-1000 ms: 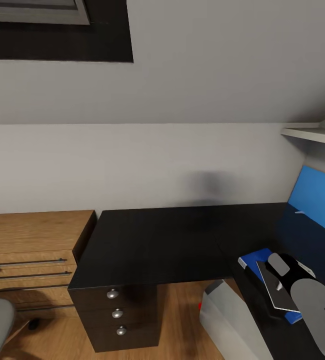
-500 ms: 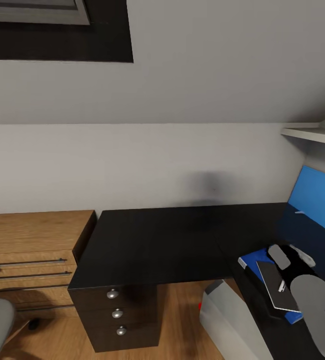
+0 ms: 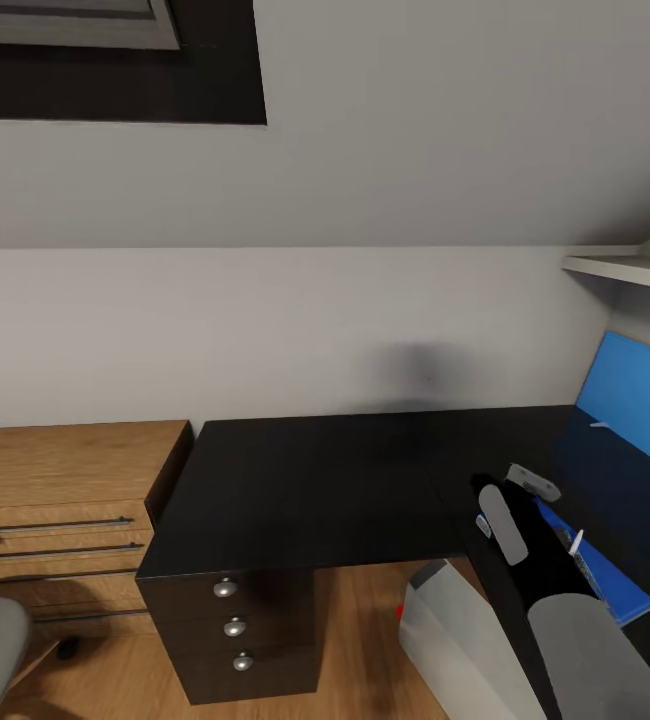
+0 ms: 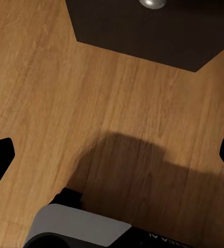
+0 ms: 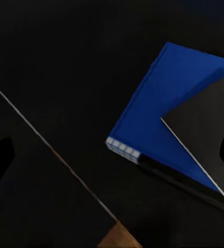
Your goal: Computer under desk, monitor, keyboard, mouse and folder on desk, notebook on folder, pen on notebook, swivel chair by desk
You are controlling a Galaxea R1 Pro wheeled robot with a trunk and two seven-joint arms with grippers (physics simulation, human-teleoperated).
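Blue folder (image 5: 158,108) lies flat on desk (image 3: 305,480), notebook (image 5: 210,129) askew atop.

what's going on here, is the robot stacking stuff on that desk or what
It's a simulated two-armed robot tidying a bedroom workspace. Its right arm reaches over the black desk, where a blue folder lies flat with a dark notebook resting on top of it. The right gripper's fingers sit wide apart above them, holding nothing. The left gripper hangs over the wooden floor, also open and empty. A grey computer case stands on the floor by the desk.
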